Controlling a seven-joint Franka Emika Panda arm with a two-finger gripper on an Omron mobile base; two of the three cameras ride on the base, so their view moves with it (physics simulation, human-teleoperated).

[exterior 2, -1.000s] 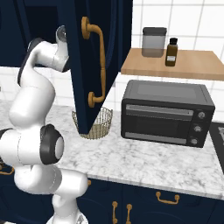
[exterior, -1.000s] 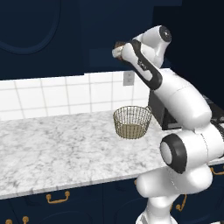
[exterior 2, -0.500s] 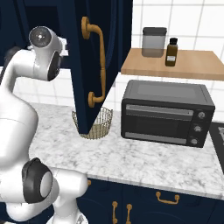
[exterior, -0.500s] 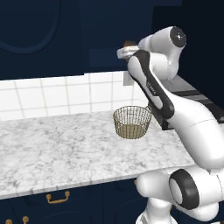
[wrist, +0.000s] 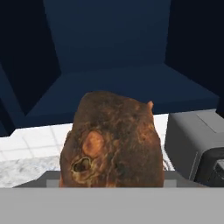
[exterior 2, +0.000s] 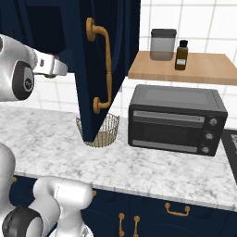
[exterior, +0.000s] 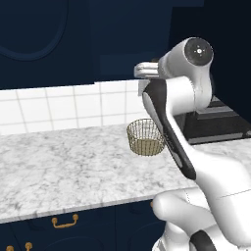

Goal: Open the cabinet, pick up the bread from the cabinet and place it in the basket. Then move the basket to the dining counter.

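You now see the end effector [exterior 2: 59,69] drawn back out of the cabinet [exterior 2: 99,60], grasping the bread [wrist: 111,140], which sits directly in front of it. The basket [exterior: 145,137] stands on the desk [exterior: 63,171] below it; lower the bread there next.

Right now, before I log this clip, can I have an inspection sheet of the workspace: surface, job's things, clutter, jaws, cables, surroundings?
Surface: white-grey marble worktop over navy drawers with brass pulls.
Job's things: round golden wire-mesh basket stands on the worktop; dark navy wall cabinet door stands open; rounded brown bread lump is in the air in front of the cabinet opening.
Clutter: black toaster oven beside the basket.
Jaws: closed on the bread, tips hidden behind it.
Cables: nothing seen.
Surroundings: wooden shelf carrying a grey jar and a brown bottle; white tiled wall.
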